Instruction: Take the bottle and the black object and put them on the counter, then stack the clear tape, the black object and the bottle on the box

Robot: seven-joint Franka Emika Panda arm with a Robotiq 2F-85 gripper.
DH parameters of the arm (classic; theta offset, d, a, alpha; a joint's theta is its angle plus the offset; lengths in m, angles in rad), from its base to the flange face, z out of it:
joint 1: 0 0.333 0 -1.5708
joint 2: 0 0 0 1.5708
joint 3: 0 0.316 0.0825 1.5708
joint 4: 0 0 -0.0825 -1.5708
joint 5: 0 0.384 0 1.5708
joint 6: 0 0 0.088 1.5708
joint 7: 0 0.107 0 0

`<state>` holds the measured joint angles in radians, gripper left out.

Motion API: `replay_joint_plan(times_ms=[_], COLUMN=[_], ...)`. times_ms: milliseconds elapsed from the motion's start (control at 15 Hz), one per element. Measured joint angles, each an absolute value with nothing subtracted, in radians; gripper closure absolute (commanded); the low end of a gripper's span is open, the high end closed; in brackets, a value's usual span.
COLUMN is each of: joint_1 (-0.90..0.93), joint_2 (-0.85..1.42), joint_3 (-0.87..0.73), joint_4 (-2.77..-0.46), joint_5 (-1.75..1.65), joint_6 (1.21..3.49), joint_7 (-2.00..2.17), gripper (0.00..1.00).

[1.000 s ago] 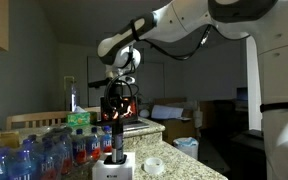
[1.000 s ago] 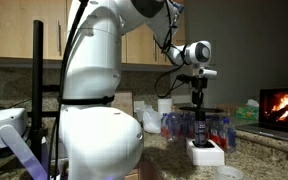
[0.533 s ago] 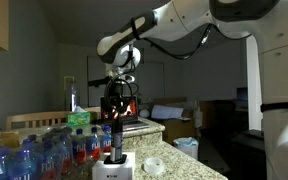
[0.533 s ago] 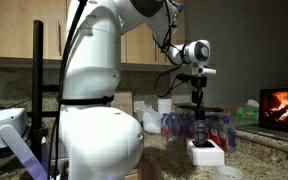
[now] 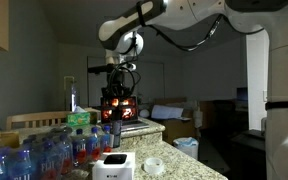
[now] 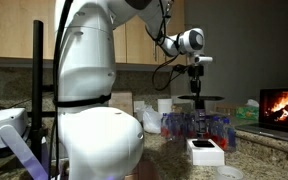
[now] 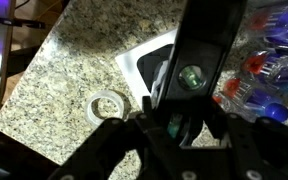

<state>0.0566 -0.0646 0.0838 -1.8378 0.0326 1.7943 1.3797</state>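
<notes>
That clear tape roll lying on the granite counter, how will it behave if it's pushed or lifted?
The clear tape lies flat on the counter, so a push would probably slide it, not roll it. It is a low, thin ring, so likely light. Tipped on edge, it could well roll.

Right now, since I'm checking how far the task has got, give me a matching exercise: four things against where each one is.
Things:
1. bottle
2. black object
3. clear tape
4. box

Places:
A. lying flat on the counter, beside the box
B. standing on the counter, carrying the black object
C. on top of the box
D. held in the fingers, up above the box

Pairs: 1-D, 2-C, 3-A, 4-B
</notes>
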Motion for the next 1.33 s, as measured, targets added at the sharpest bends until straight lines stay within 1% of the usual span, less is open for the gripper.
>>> replay_joint_plan(times_ms=[467,800,1333], joint_1=[0.053,0.018,-0.074], joint_2=[-0.073,-0.077,-0.068], joint_3=[0.067,0.012,-0.092], joint_4=[-1.816,-1.791,-1.784], joint_5=[0.016,0.001,-0.017], joint_6=[1.740,1.722,1.726], joint_7=[1.380,1.369,1.219], gripper=[0.72,0.72,0.72])
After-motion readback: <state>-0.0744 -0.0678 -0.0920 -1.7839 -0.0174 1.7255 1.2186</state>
